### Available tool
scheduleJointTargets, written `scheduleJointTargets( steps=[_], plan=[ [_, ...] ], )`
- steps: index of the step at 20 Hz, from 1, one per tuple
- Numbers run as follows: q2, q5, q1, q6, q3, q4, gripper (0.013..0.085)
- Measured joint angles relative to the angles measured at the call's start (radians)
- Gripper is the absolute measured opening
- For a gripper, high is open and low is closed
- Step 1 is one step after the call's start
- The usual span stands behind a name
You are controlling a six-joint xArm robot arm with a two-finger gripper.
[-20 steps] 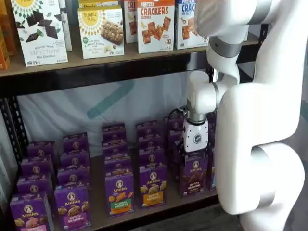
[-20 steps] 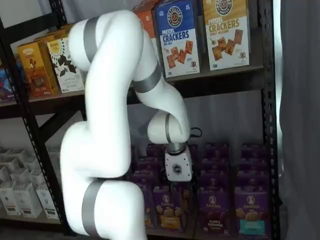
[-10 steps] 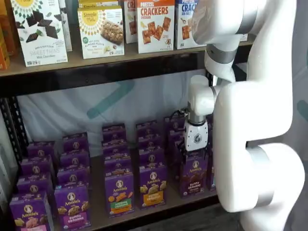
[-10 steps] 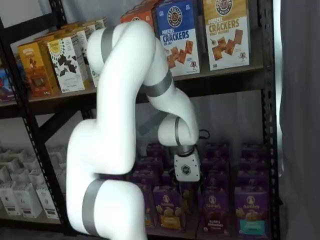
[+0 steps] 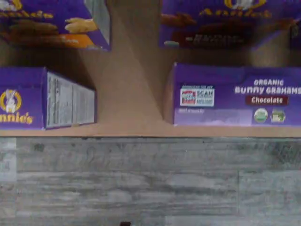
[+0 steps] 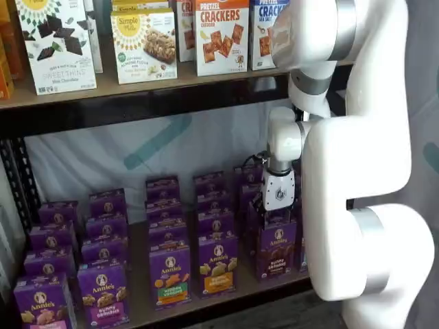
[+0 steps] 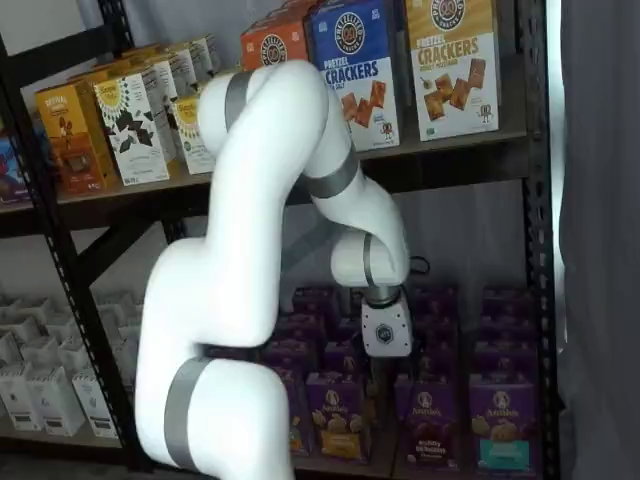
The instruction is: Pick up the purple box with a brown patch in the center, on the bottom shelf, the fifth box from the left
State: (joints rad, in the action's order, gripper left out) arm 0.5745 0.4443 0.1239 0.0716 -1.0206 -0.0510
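Wrist view looks down on the purple box (image 5: 235, 96), "Bunny Grahams Chocolate" on its face, at the front edge of the bottom shelf (image 5: 127, 108). Both shelf views put the gripper (image 6: 277, 218) just above it; finger state: open.

Both shelf views face the rack from the front, sharing the bottom shelf (image 6: 226, 291) (image 7: 345, 462). The wrist view looks down closely at its front edge (image 5: 141, 131).
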Motion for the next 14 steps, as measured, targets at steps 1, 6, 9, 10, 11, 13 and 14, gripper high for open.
scheduleJointTargets(
  steps=[1, 6, 9, 10, 11, 13, 14],
  plan=[
    [0.01, 0.002, 0.002, 0.001, -0.013, -0.001, 0.085],
    [0.072, 0.018, 0.014, 0.015, -0.094, 0.001, 0.085],
    [0.105, 0.027, 0.019, 0.022, -0.138, 0.003, 0.085],
    [0.115, 0.03, 0.021, 0.023, -0.151, 0.002, 0.085],
    [0.123, 0.034, 0.022, 0.024, -0.163, 0.002, 0.085],
    [0.14, 0.04, 0.024, 0.024, -0.186, -0.001, 0.085],
    [0.149, 0.043, 0.025, 0.024, -0.197, -0.002, 0.085]
  ],
)
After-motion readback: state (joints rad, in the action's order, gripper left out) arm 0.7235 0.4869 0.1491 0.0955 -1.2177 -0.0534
